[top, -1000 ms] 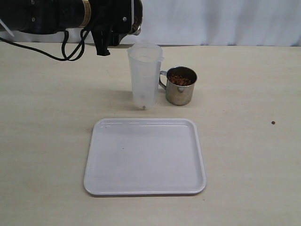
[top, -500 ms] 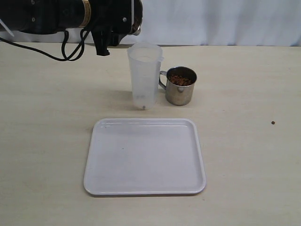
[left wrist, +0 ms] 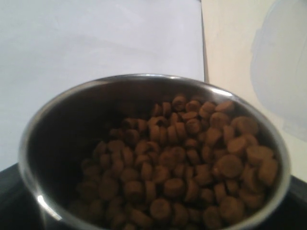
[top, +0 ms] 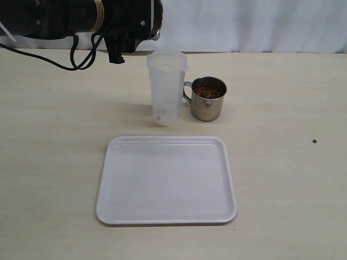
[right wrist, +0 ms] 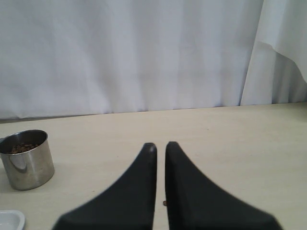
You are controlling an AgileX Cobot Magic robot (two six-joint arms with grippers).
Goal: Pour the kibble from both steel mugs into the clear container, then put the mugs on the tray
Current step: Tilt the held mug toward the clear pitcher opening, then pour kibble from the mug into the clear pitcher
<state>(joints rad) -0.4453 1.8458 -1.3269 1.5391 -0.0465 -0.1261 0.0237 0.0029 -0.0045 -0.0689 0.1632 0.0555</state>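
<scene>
outside, the left gripper (top: 143,24) hovers up beside the clear container (top: 166,86); a full steel mug (top: 209,98) stands just beside it, beyond the tray (top: 167,181). left wrist: its wide jaws clasp a second mug (left wrist: 62,134) heaped with kibble (left wrist: 192,163). right wrist: right gripper (right wrist: 160,149) pinched together, empty.

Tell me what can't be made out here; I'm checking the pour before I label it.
Left jaws: exterior view, hidden behind the arm; left wrist view, filled by the held mug.
Container fill: exterior view, translucent wall blurs what lies at the bottom.
Speck on the table: exterior view, too small to identify.
Right jaws: outside the exterior view.
</scene>
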